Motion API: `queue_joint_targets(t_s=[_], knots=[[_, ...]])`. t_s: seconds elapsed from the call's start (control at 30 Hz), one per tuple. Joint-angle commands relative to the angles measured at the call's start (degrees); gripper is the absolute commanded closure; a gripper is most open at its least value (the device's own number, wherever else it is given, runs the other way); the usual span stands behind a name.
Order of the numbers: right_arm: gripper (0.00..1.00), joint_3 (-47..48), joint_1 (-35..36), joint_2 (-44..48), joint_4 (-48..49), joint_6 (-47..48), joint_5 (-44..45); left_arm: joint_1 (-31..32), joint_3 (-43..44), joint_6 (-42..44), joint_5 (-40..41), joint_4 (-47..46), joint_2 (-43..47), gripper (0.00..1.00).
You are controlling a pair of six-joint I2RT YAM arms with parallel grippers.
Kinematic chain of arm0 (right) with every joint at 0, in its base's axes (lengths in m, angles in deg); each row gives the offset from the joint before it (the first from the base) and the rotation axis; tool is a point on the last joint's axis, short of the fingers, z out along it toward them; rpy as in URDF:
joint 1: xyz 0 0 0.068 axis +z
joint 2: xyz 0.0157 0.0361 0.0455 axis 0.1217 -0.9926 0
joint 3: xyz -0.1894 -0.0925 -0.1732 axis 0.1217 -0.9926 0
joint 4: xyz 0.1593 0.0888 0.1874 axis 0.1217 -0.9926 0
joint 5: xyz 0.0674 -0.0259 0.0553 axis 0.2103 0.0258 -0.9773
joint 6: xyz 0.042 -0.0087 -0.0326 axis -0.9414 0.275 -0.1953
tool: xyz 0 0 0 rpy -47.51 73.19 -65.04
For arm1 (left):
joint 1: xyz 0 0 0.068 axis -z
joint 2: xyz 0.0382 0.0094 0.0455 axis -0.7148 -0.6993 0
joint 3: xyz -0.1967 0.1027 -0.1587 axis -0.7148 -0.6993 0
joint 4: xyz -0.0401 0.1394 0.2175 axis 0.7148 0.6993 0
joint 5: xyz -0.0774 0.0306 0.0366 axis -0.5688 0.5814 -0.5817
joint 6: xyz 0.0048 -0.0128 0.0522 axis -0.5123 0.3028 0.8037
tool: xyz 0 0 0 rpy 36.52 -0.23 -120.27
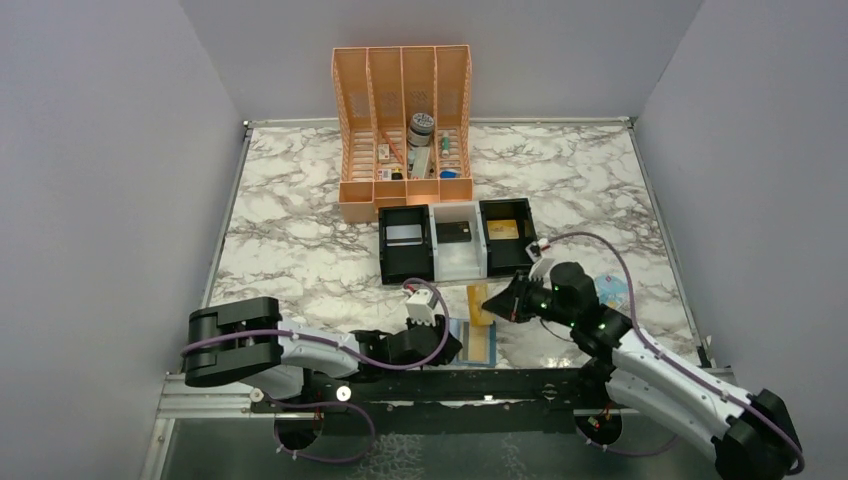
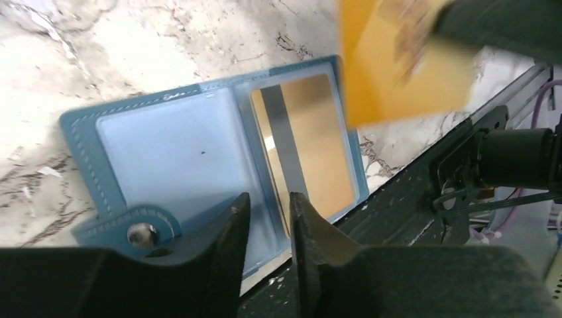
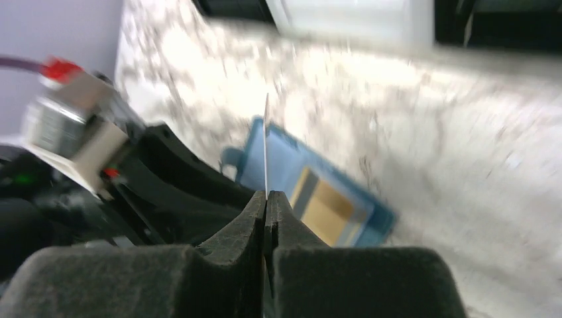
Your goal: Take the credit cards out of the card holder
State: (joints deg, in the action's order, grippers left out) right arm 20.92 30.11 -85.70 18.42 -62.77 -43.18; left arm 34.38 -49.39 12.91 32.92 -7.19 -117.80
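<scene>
The blue card holder lies open and flat at the table's near edge, and shows in the top view and the right wrist view. One gold credit card sits in its right pocket. The left pocket looks empty. My left gripper stands over the holder's near edge with its jaws a little apart and nothing between them. My right gripper is shut on a second gold card, seen edge-on and blurred, and holds it above the holder.
A black-and-white three-compartment tray stands behind, holding a silver card, a dark card and a gold card. An orange organiser stands further back. A pale blue packet lies right of my right gripper. A black rail runs along the near edge.
</scene>
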Motion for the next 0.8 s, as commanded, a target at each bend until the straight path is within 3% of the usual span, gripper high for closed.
queue_joint_targets(t_s=[0.0,0.23,0.37,0.6,0.77], knots=[[0.99,6.0,-0.1,7.3,-5.7,7.0,18.6,-3.2,-0.1,6.1,-2.7,3.4,2.8,0.67],[0.99,16.3,-0.1,2.4,-7.9,20.4,38.1,-8.8,1.2,7.8,-3.7,15.3,3.7,0.67],[0.99,22.0,-1.1,-5.5,-5.8,26.0,42.0,-11.0,0.2,8.6,-2.5,20.1,7.1,0.67],[0.99,26.1,-9.3,-16.1,-1.4,39.0,32.3,-12.7,-2.1,10.0,-3.4,24.1,17.2,0.66],[0.99,25.5,-9.4,-21.8,2.2,51.1,24.6,-13.2,0.1,14.4,-3.7,29.5,24.1,0.57]])
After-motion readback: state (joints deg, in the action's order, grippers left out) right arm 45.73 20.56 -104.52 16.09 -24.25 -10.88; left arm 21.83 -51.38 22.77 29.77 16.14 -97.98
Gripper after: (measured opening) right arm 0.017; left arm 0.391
